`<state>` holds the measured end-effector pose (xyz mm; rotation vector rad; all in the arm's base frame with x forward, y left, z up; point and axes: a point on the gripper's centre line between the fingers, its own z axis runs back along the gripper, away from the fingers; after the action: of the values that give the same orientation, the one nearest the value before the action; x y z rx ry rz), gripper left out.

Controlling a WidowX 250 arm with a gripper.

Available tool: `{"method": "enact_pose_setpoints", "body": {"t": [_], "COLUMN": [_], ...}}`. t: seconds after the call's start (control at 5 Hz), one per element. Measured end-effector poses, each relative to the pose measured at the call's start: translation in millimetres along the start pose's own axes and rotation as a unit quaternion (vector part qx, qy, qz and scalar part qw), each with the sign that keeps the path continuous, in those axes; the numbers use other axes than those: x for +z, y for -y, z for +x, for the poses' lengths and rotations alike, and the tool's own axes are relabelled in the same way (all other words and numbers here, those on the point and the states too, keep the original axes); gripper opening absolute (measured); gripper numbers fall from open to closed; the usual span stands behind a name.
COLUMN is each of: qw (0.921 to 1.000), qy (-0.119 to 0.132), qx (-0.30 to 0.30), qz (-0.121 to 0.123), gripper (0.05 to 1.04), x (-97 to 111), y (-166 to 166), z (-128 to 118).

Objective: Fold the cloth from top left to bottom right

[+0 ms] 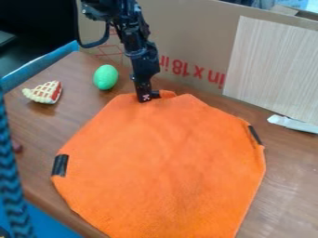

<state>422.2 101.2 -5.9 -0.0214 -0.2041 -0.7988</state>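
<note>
And here we are in the camera view, with the orange cloth (158, 162) spread broad and nearly flat across the worktop (288, 181), its near end running out at the bottom edge. We take that cloth as our landmark. Right at its far edge, a little left of its middle, we have the gripper (147, 96), pointing down and touching the fabric. The cloth puckers into a small raised ridge just beside it, but we cannot tell whether the gripper is clenched on the fabric or released.

The black arm (138, 44) comes down from the top, beyond the cloth. We spot one dark strip (60, 165) on the cloth's left edge and another dark strip (255, 135) on its right edge.

Out past the cloth's far left side, we see a green egg-shaped thing (105, 77) near the arm, and farther left of the cloth a toy pie slice (44, 93) with a pale crust and red filling. Behind the cloth we get a cardboard sheet (192, 37) with red print, and to the right of that, still beyond the cloth, a pale wood-grained panel (273, 69). A whitish object (292, 123) lies beyond the cloth's right side, apart from it.
</note>
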Motion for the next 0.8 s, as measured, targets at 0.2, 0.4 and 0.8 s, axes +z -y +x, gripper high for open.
{"method": "enact_pose_setpoints", "body": {"t": [0.2,0.4,0.8], "qw": [0.9999,0.9997,0.9996], "qy": [0.009,0.014,0.019], "qx": [0.002,0.015,0.018], "qz": [0.007,0.014,0.005], "gripper": [0.068,0.065,0.064], "x": [11,16,7], "y": [-9,-22,-21], "z": [7,10,4]}}
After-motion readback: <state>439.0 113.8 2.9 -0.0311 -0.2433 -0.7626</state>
